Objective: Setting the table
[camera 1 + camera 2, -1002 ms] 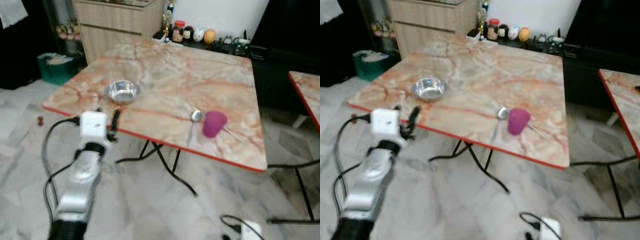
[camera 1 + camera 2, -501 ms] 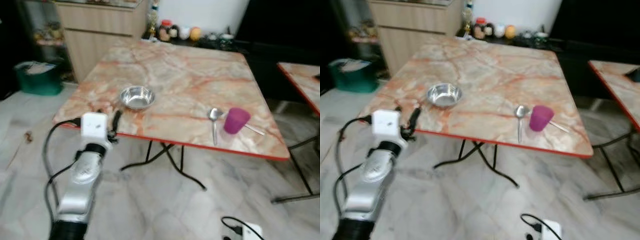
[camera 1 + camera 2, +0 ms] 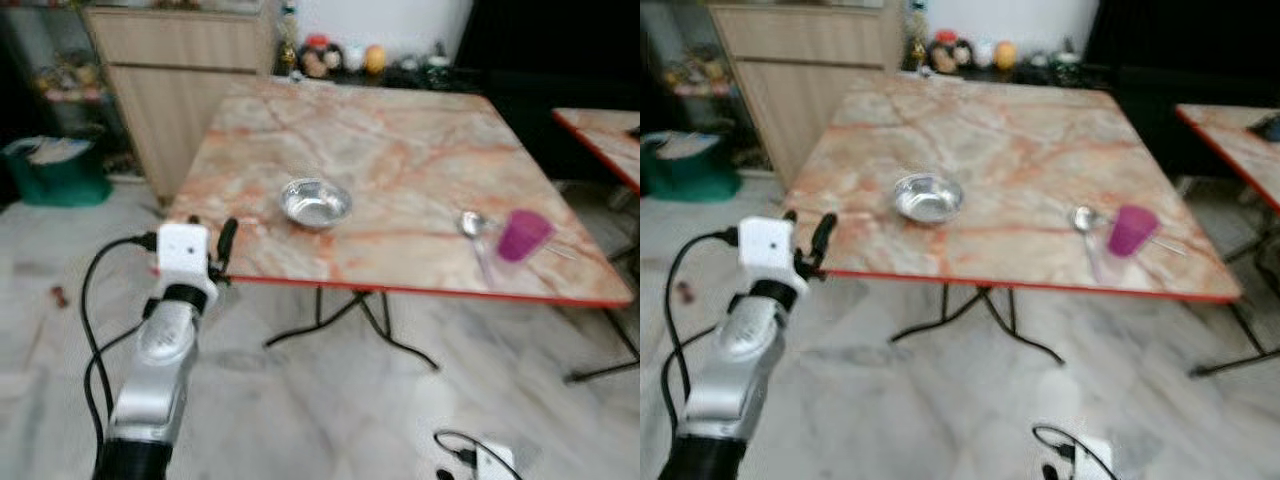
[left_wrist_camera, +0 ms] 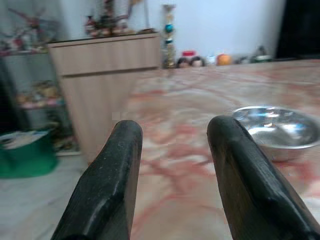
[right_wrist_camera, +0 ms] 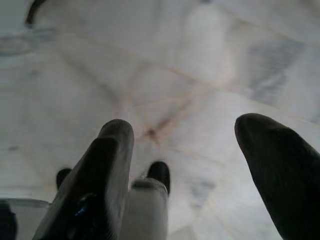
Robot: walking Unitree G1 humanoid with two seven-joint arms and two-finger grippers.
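Left hand (image 4: 172, 150) gaping, empty, at marble table (image 3: 400, 150) edge nr steel bowl (image 3: 315, 202); right hand (image 5: 200, 165) gaping over tiled floor (image 5: 175, 60).

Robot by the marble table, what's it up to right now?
It is still moving and turning at the marble table, not handling anything yet. The left end effector is raised at the near edge, open and empty, pointed past the left of the steel bowl. A spoon and a purple cup sit close together farther to the right on the tabletop. The right end effector hangs open over the tiled floor.
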